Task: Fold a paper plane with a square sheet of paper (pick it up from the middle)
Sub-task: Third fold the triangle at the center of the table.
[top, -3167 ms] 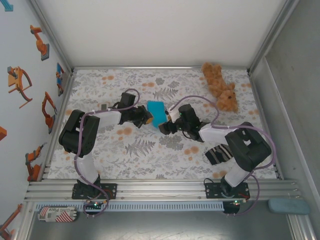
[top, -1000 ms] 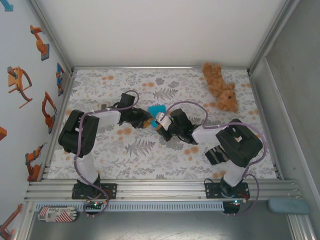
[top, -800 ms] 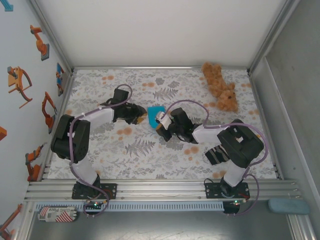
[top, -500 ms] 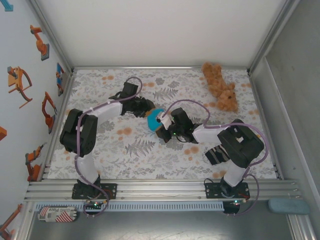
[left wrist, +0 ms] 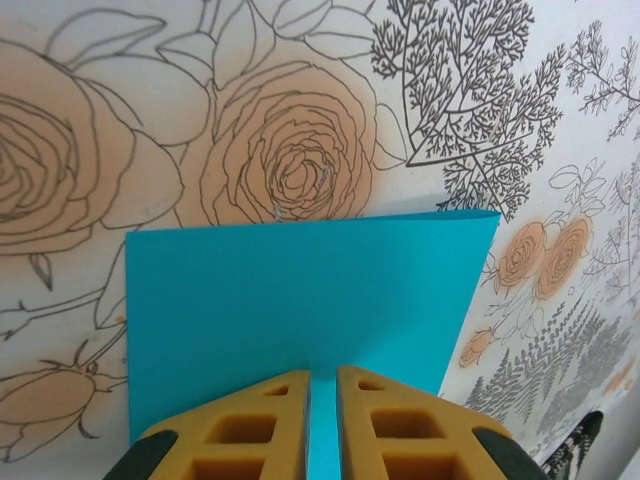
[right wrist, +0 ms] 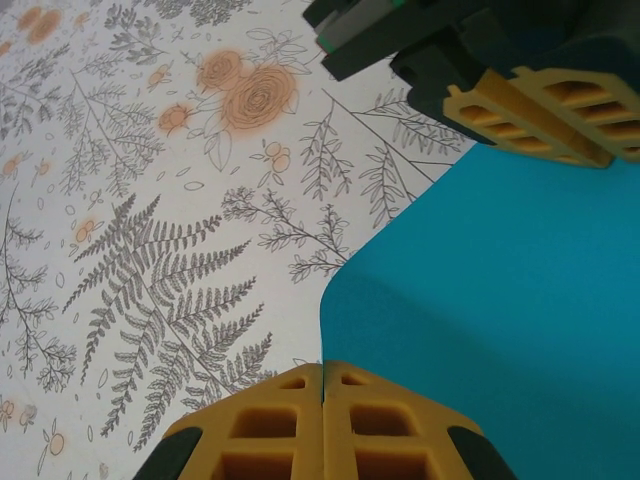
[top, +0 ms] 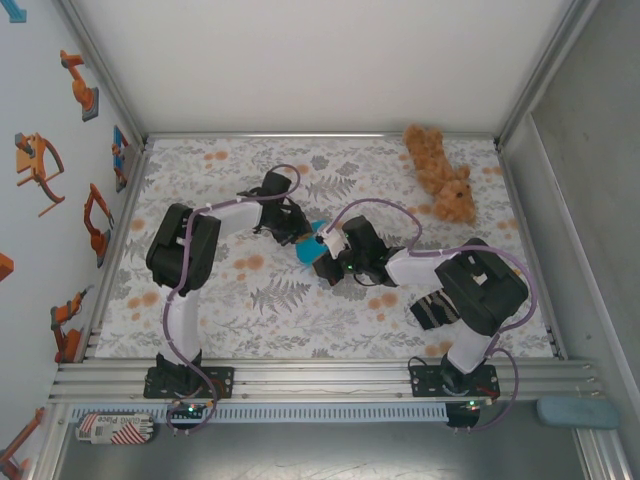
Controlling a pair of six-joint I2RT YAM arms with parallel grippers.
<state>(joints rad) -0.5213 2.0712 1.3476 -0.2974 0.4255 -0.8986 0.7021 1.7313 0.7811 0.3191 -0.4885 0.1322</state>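
top camera: sheet of paper (top: 311,245), bright blue and folded small, sits a little toward 12 o'clock from the middle of the flowered table (top: 250,300), between my two arms. left gripper (top: 298,230) meets it from 10 o'clock, right gripper (top: 327,252) from 4 o'clock. the two heads are close together over it.

left wrist camera: the yellow fingers (left wrist: 265,392) stand almost together, with a thin slit between them and blue showing in it. the sheet runs out from there toward 12 o'clock as a flat panel with a straight far edge and a sharp corner at 2 o'clock. i read this as closing over the sheet, not pinched on it yet, though the slit is narrow and the contact itself is hard to make out. a big orange rose print lies beyond the far edge.

right wrist camera: right fingers are pressed tight together at 6 o'clock, and the sheet's curved edge goes in right at their tips, so they are clamped on it. the blue spreads toward 3 o'clock, and the left fingers sit on its far edge at 1 o'clock. fern print at 9 o'clock.

elsewhere: brown teddy bear (top: 441,187) in the 1 o'clock corner, well apart from the arms. dark striped cloth (top: 432,308) at 4 o'clock, just beside the right arm's elbow.
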